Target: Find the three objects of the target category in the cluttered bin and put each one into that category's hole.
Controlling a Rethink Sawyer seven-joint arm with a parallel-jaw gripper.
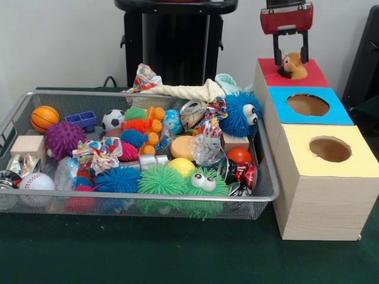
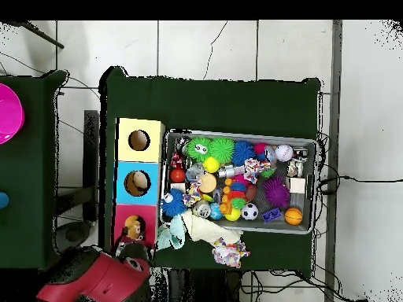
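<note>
Nearest: green fuzzy toy at bin front rim | gripper over box's red hole, fingers open around brown plush toy sitting directly beneath, right of bin.

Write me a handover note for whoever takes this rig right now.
Gripper: over the red box, with a small orange plush toy right under it at the hole. Whether it grips the toy is unclear.
Wire bin: full of mixed clutter.
Done: one toy brought to the red box.
Left: confirm it drops in. Earlier drops cannot be seen, so search the bin for more.
</note>
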